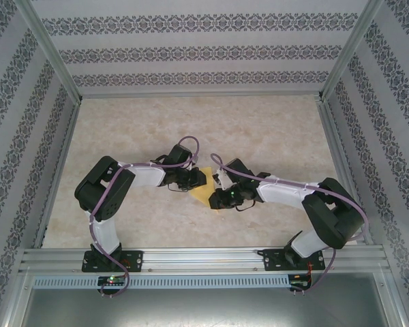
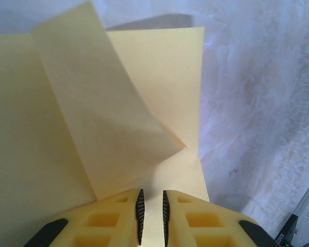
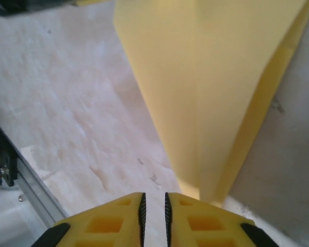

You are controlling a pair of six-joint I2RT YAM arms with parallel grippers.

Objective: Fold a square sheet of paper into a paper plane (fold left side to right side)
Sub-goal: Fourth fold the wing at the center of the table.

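Yellow paper (image 1: 203, 189) btwn both grippers: left gripper (image 2: 151, 216) nearly closed over its edge, right gripper (image 3: 154, 218) nearly closed, paper just ahead, ungripped.

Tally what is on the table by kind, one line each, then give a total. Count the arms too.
Yellow paper, partly folded: 1
Robot arms, the left gripper and the right gripper both at the paper: 2
Total: 3
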